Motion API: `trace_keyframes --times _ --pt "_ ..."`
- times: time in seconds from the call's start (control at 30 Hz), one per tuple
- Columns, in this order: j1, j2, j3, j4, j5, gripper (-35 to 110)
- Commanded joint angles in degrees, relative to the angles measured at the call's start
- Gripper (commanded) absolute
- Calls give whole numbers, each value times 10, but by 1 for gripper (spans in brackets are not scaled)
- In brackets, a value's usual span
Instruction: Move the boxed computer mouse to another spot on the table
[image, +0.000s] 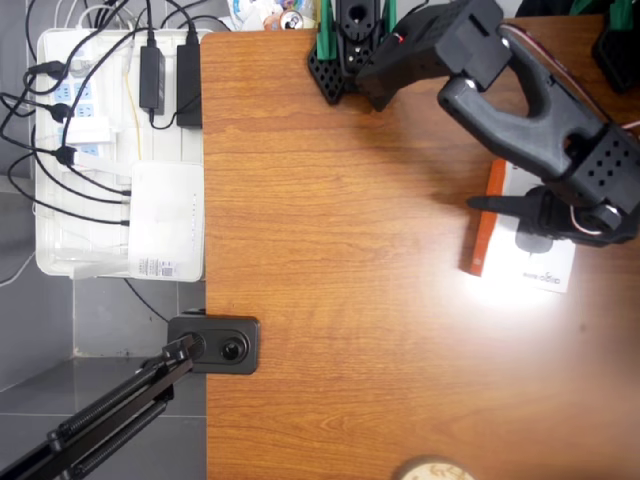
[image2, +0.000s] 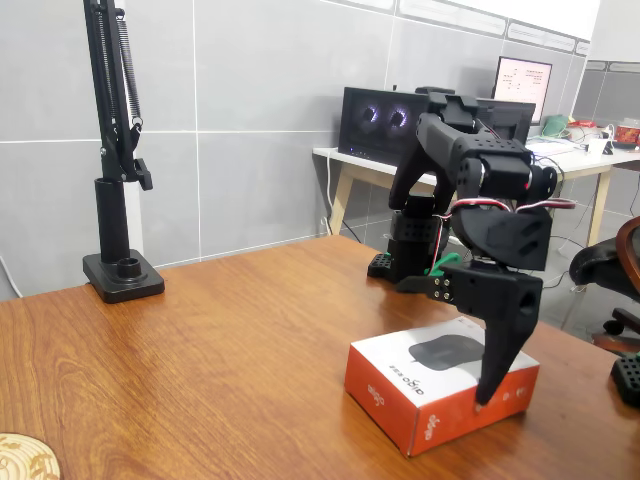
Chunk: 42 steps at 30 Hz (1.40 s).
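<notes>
Boxed computer mouse (image2: 441, 392) lies flat on the worktop (image2: 220, 350), near its right edge in the overhead view; the pincer (image2: 487, 395) straddles it, jaws apart, gripping nothing.

Boxed computer mouse (image: 520, 262): flat near the table's (image: 340, 250) right edge, orange-red side facing left, glare on it.
Gripper (image: 500, 205): over the box's far end, one dark finger pointing left; opening unclear.
White tray (image: 50, 262): beside the table's left edge, holding power strips and cables.
</notes>
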Motion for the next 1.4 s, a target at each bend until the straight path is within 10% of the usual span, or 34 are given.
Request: trace_keyframes --times 0.0,0.07,0.17,0.57,0.97,1.37 --pt "8 31 39 -25 -6 99" --pt "7 22 62 -40 -8 84" --pt "16 18 48 -7 2 0" --pt "210 68 -230 -14 69 0" --pt "633 464 432 -140 59 0" --pt "689 602 667 -224 18 35"
